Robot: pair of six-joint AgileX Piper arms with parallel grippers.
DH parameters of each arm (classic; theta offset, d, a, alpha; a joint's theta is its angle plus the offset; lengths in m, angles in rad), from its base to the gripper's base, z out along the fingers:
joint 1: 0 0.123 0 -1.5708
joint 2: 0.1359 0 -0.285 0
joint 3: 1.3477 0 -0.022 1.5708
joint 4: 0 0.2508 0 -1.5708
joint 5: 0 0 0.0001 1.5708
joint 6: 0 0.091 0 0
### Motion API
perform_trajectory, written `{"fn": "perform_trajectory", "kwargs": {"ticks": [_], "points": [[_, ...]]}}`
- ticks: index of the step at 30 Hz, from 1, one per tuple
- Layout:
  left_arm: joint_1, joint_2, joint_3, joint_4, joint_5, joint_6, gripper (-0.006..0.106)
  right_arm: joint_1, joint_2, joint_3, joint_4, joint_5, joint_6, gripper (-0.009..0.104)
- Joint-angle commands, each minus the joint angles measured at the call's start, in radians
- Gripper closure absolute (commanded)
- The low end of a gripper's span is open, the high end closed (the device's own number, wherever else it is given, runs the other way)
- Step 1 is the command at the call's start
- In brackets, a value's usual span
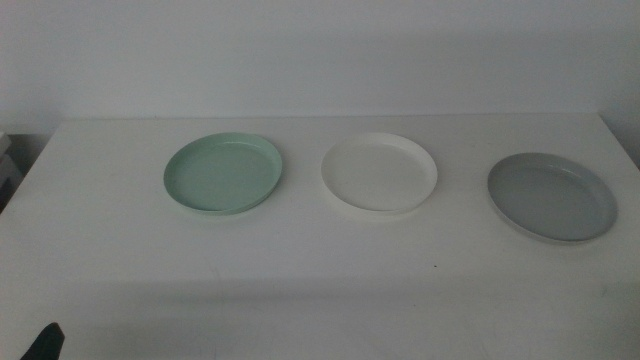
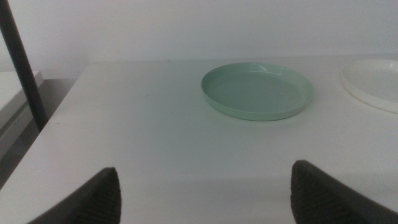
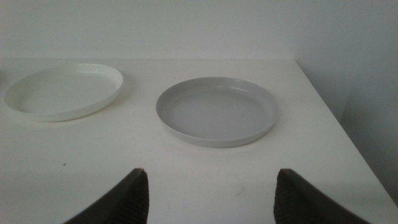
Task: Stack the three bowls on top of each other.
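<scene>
Three shallow bowls stand apart in a row on the white table (image 1: pixel 320 280): the mint green bowl (image 1: pixel 224 172) at the left, the white bowl (image 1: pixel 379 172) in the middle, the grey bowl (image 1: pixel 551 195) at the right. My left gripper (image 2: pixel 205 193) is open and empty, back from the green bowl (image 2: pixel 257 90); only its tip (image 1: pixel 45 343) shows at the bottom left of the middle view. My right gripper (image 3: pixel 211 196) is open and empty, back from the grey bowl (image 3: pixel 217 111), with the white bowl (image 3: pixel 63 90) beside it. The right gripper is out of the middle view.
A white wall stands behind the table. The table's right edge (image 3: pixel 339 124) runs close to the grey bowl. A dark post (image 2: pixel 22 62) stands off the table's left side, next to a lower grey surface (image 2: pixel 18 106).
</scene>
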Motion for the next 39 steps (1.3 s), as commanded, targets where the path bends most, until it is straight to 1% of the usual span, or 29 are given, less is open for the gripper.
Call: {"fn": "perform_trajectory", "kwargs": {"ticks": [1,6,11,17,19,23,26,30,34,36,39], "points": [[-0.001,0.005,-0.005,-0.009,-0.070,-0.007,-0.003,0.001,-0.024,-0.035,-0.010,-0.040,-0.006,0.044],[-0.001,0.005,-0.005,-0.009,-0.070,-0.007,-0.003,0.001,0.052,-0.159,-0.014,0.073,-0.005,0.044],[-0.001,0.005,-0.005,-0.009,-0.070,-0.007,-0.003,0.001,0.212,-0.308,0.005,0.073,-0.005,0.044],[-0.001,0.005,-0.005,-0.009,-0.070,-0.007,-0.003,0.002,0.442,-0.496,0.014,0.080,-0.005,0.044],[-0.001,0.005,-0.005,-0.009,-0.070,-0.007,-0.003,0.002,0.526,-0.548,0.038,0.095,-0.005,0.044],[-0.001,0.005,-0.005,-0.009,-0.070,-0.007,-0.003,0.002,0.695,-0.638,0.113,0.092,-0.005,0.044],[-0.001,0.005,-0.005,-0.009,-0.070,-0.007,-0.003,0.002,0.814,-0.692,0.143,0.092,-0.005,0.044],[-0.001,0.005,-0.005,-0.009,-0.070,-0.007,-0.003,0.008,0.992,-0.775,0.145,0.092,-0.005,0.044],[-0.001,0.005,-0.005,-0.009,-0.070,-0.007,-0.003,0.044,1.155,-0.889,0.144,0.092,-0.005,0.044],[-0.001,0.005,-0.005,-0.009,-0.070,-0.007,-0.003,0.066,1.248,-0.969,0.144,0.099,-0.004,0.044],[-0.001,0.005,-0.005,-0.009,-0.070,-0.007,-0.003,0.097,1.389,-1.101,0.145,0.150,-0.006,0.044]]}}
